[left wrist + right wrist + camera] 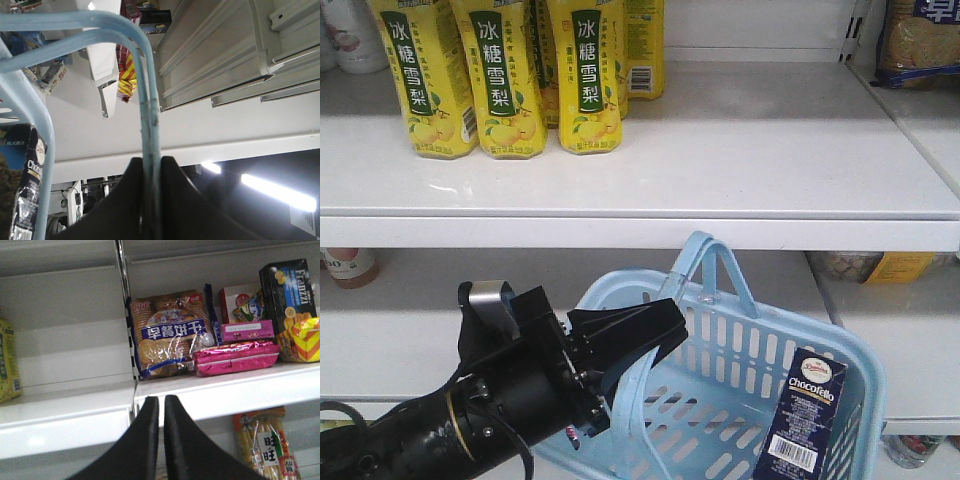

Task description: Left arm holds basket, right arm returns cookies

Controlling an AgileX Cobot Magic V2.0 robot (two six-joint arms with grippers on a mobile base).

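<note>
Left gripper is clamped on one handle of the basket. Right gripper is closed and empty. Cookies stand upright inside the basket, against its right wall. The box is judged light, stiff and crushable: grasp it across the narrow sides, near the top.

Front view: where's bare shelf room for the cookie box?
Top shelf: bare from the yellow bottles rightward to the upright; the front strip ahead of the bottles is also free. Right wrist view: right of the upright it is crowded with the biscuit bag, pink pack and boxes.
</note>
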